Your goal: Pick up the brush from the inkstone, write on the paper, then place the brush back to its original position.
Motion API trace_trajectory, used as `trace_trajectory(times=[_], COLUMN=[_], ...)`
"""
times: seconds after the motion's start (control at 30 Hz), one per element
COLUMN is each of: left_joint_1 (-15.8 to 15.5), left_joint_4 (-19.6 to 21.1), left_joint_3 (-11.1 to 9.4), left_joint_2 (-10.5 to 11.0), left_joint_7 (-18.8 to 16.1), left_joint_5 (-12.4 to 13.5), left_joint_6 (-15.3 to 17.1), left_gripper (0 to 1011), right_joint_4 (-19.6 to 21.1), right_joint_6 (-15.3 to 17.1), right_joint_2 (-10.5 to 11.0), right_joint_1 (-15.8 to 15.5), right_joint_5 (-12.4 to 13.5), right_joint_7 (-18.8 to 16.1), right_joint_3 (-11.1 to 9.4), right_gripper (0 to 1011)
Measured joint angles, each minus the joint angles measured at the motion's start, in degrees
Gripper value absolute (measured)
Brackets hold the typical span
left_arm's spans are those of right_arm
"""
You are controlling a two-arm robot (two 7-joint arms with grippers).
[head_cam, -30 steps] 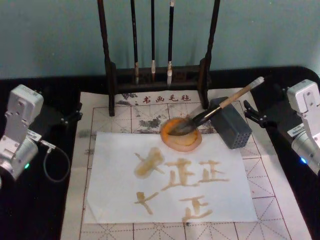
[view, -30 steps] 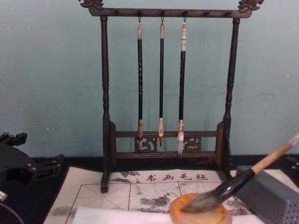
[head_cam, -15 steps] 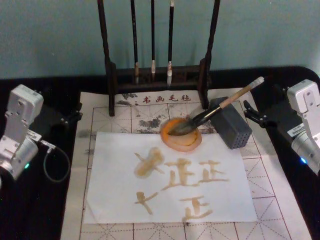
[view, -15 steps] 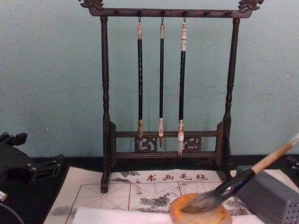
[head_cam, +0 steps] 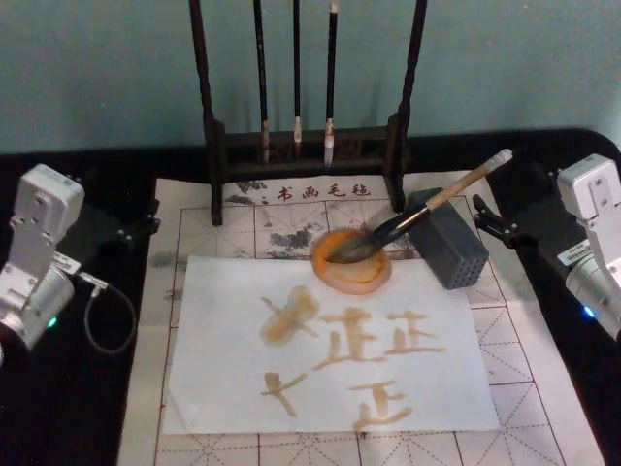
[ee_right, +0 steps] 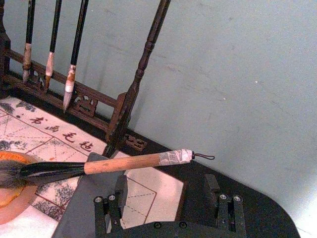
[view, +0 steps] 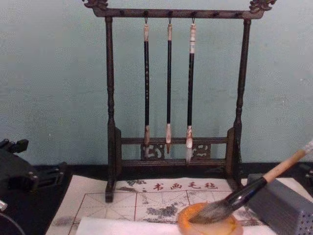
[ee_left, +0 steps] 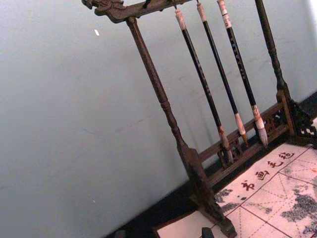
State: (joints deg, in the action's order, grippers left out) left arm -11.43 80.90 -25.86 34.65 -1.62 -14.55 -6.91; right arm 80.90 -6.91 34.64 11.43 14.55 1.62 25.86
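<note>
Jaws on the right gripper (head_cam: 483,219) stand wide apart, empty, near the right edge of the black worktop (head_cam: 58,408), close to the brush's handle end. The left gripper (head_cam: 146,219) sits near the left edge, also spread and empty. The brush lies with its tuft in the inkstone (head_cam: 376,280), its handle propped on the grey block (head_cam: 454,250), its white-wrapped end toward the far right corner. The inkstone rests at the far edge of the paper (head_cam: 223,388), which bears tan strokes and lies on the felt mat (head_cam: 543,388).
</note>
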Motion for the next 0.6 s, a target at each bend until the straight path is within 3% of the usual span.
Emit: trace_trajectory(times=[0.6], left_joint_1=[0.00], left_joint_4=[0.00], left_joint_3=[0.00], left_joint_2=[0.00], left_joint_7=[0.00], left_joint_5=[0.00], left_joint_6=[0.00], left_gripper=[1001], right_joint_4=[0.00], right_joint_6=[0.00], right_joint_2=[0.00], right_joint_1=[0.00], right_joint_5=[0.00], right_joint_7=[0.00], right_joint_3=[0.00], right_gripper=[1002])
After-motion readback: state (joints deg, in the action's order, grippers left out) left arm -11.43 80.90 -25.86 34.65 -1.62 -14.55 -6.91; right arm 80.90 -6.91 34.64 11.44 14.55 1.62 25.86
